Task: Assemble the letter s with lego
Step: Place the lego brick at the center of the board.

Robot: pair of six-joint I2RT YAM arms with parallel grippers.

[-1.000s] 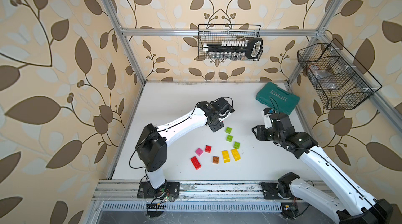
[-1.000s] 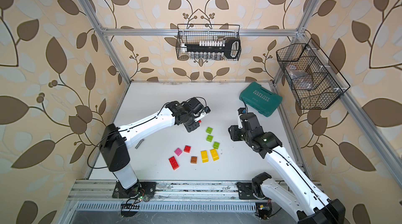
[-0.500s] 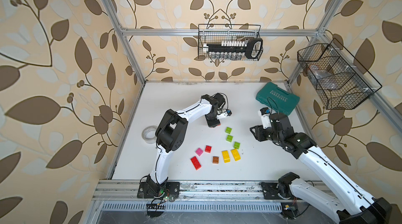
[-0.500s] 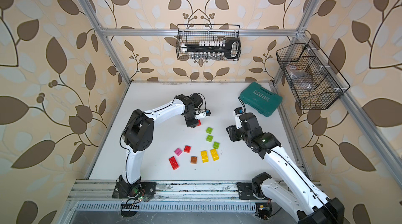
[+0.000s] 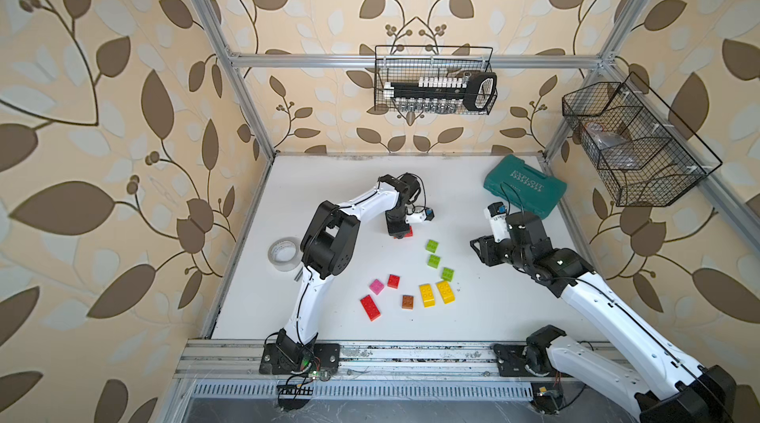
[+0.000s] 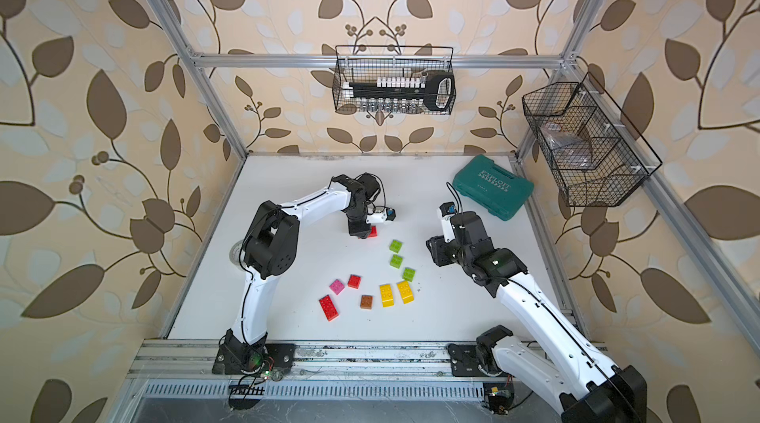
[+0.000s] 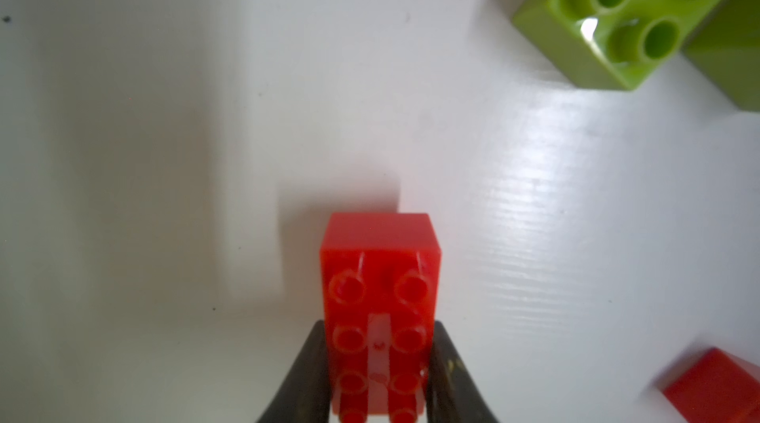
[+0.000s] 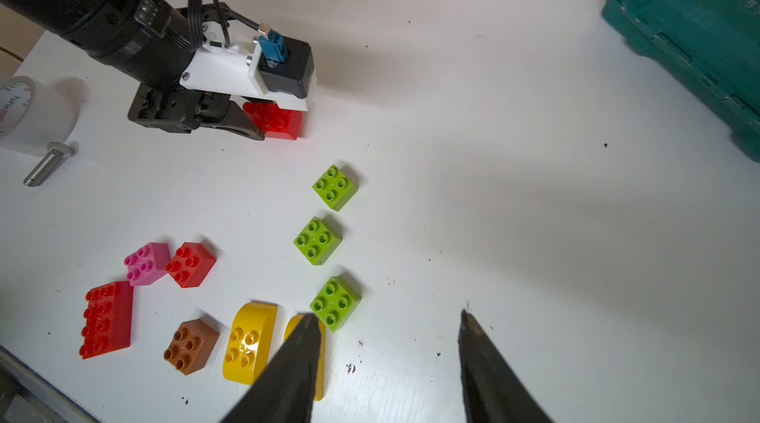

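The left tool (image 7: 379, 326) clamps a red oblong brick (image 7: 380, 252) by its long sides, low at the middle of the tabletop (image 5: 329, 178), just behind a line of three green bricks (image 5: 433, 261). The right tool (image 8: 386, 314) hangs part open and empty to their right. Two yellow bricks (image 5: 427, 295), a brown brick (image 5: 407, 301), a pink brick (image 5: 376, 286) and other red bricks (image 5: 370, 307) lie loose nearer the front.

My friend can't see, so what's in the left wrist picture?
The left hand grips a red oblong brick between two dark fingers. A lime green brick and part of a second red brick lie apart on the white table.
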